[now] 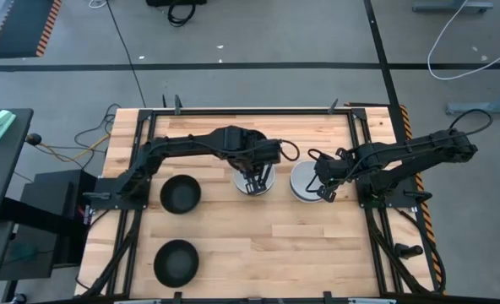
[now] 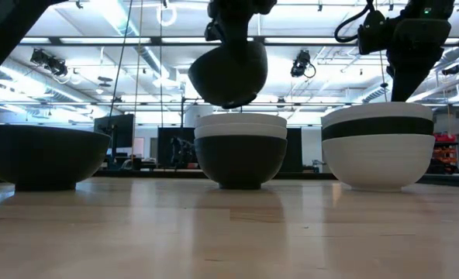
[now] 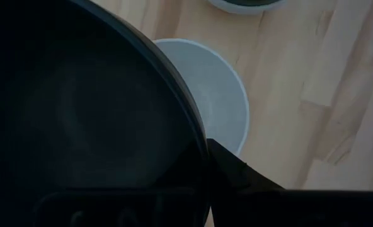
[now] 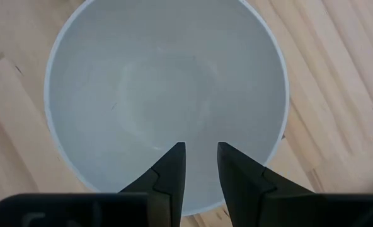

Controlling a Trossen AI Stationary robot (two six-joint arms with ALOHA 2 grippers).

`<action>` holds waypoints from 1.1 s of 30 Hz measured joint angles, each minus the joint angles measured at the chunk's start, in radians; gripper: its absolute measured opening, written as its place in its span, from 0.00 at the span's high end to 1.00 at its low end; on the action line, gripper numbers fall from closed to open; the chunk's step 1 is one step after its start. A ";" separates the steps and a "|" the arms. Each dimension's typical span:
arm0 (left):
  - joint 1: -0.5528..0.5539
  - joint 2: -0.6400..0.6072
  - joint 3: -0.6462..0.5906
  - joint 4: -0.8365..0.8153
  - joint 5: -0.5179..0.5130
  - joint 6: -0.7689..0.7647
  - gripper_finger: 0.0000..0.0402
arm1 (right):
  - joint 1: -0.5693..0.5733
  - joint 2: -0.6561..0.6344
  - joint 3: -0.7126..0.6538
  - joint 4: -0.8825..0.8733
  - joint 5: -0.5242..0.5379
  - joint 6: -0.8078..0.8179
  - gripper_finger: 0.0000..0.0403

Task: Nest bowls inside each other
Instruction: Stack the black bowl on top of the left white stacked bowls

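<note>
We find the left gripper (image 1: 252,187) clamped on the rim of a glossy black round bowl (image 2: 228,72), holding it tilted in the air directly above the centre stack (image 2: 240,151), whose topmost bowl is white. The right gripper (image 4: 201,165) hovers over the right stack (image 2: 378,144), fingers part open and empty, above its white top bowl. Two single black bowls (image 1: 180,194) sit apart on the wooden table (image 1: 258,253) toward the left. We judge the placing step is in hand; next, the held bowl needs levelling, lowering squarely into the white one, then release.
</note>
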State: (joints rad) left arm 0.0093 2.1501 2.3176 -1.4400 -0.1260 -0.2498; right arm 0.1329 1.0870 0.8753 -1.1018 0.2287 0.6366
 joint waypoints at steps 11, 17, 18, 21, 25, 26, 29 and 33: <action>-0.036 0.095 -0.001 -0.106 -0.020 0.018 0.97 | 0.000 0.000 0.000 0.001 0.011 0.012 0.75; -0.054 0.105 -0.001 -0.073 -0.046 0.034 0.97 | 0.000 0.000 0.000 0.001 0.033 0.010 0.75; -0.058 0.109 -0.001 -0.063 -0.046 0.034 0.97 | 0.000 0.000 0.000 0.001 0.033 0.010 0.75; -0.061 0.127 0.000 -0.067 -0.046 0.051 0.97 | 0.000 0.000 0.000 0.001 0.033 0.010 0.75; -0.066 0.161 -0.001 -0.069 -0.063 0.074 0.97 | 0.000 0.000 0.000 0.001 0.033 0.009 0.75; -0.067 0.167 -0.001 -0.071 -0.064 0.079 0.97 | 0.000 0.000 0.000 0.001 0.034 0.009 0.75; -0.070 0.187 -0.001 -0.077 -0.066 0.082 0.97 | 0.000 0.000 0.000 0.001 0.034 0.008 0.75; -0.077 0.188 -0.001 -0.068 -0.069 0.090 0.97 | 0.000 0.000 0.000 0.003 0.040 0.007 0.75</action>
State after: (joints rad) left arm -0.0672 2.3385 2.3165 -1.5076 -0.1949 -0.1596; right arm 0.1329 1.0874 0.8753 -1.0988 0.2688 0.6437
